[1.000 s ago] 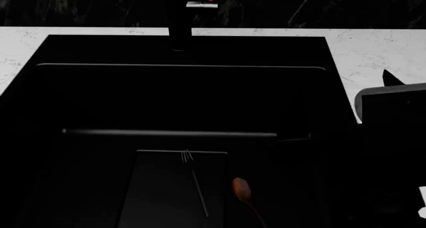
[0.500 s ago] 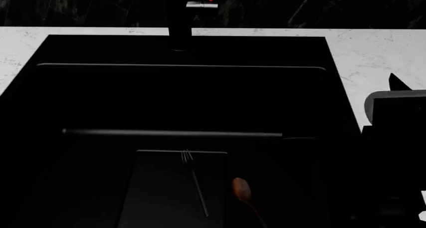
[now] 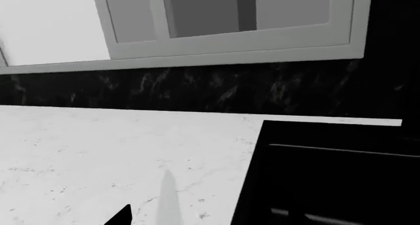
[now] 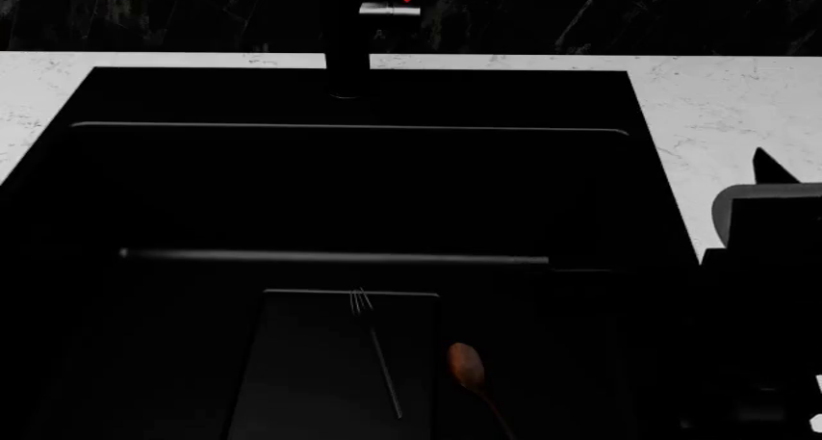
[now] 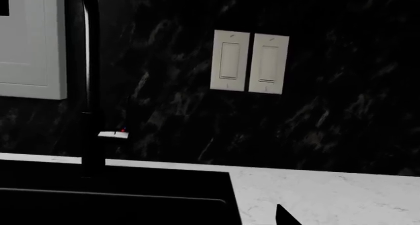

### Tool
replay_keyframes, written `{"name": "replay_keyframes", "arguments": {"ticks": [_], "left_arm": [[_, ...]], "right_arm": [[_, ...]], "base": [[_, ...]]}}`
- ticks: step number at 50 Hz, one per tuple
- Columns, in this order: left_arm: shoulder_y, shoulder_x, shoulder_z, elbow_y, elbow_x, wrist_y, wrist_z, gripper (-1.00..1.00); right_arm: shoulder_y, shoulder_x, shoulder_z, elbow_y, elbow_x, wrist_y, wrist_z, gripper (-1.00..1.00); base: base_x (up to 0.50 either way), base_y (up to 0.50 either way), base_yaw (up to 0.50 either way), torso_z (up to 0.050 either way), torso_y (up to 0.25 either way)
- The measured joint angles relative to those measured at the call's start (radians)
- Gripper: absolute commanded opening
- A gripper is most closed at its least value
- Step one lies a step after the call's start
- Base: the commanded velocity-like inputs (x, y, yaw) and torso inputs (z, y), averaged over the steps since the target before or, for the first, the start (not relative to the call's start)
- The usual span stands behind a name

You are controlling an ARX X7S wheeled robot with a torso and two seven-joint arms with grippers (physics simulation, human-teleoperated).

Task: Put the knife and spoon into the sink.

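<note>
The sink (image 4: 346,185) is a wide black basin in the white counter, with its faucet (image 4: 385,9) at the back. The spoon (image 4: 465,363), with a reddish-brown bowl, lies on a dark surface near the head view's lower edge. I cannot tell if that spot is inside the basin. In the left wrist view a pale tapering blade, the knife (image 3: 167,198), shows over the white counter beside one dark fingertip (image 3: 122,216). Whether it is gripped is unclear. My right gripper's dark fingertip (image 4: 767,163) hangs over the counter to the right of the sink, and it also shows in the right wrist view as a fingertip (image 5: 284,216).
A thin dark fork (image 4: 375,344) lies on a dark rectangular panel (image 4: 308,382) left of the spoon. A black marbled backsplash with two wall switches (image 5: 249,61) stands behind the counter (image 4: 719,103). White cabinet fronts (image 3: 229,38) hang above the left counter (image 3: 98,151).
My right arm has drifted to the right, away from the sink's edge, with its dark tip a little lower in the head view. The spoon and fork have not moved.
</note>
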Motion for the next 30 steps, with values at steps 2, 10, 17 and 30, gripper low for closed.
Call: {"name": "replay_keyframes", "arguments": {"ticks": [2, 10, 17, 30], "left_arm": [[-0.001, -0.033, -0.003, -0.029, -0.074, 0.014, -0.069, 1.0], [-0.019, -0.132, 0.012, -0.15, -0.257, 0.058, -0.235, 1.0], [-0.051, -0.185, 0.058, -0.26, -0.335, 0.076, -0.277, 1.0], [-0.12, -0.245, 0.136, -0.405, -0.368, 0.098, -0.267, 1.0]], "right_arm": [[-0.003, -0.001, 0.0, 0.002, -0.001, -0.004, -0.002, 1.0], [-0.017, -0.007, 0.001, 0.014, -0.006, -0.022, -0.012, 1.0], [-0.025, -0.013, 0.0, 0.025, -0.01, -0.035, -0.02, 1.0], [-0.035, -0.023, -0.006, 0.04, -0.016, -0.052, -0.033, 1.0]], "base": [[0.0, 0.0, 0.0, 0.0, 0.0], [0.0, 0.0, 0.0, 0.0, 0.0], [0.0, 0.0, 0.0, 0.0, 0.0], [0.0, 0.0, 0.0, 0.0, 0.0]]}}
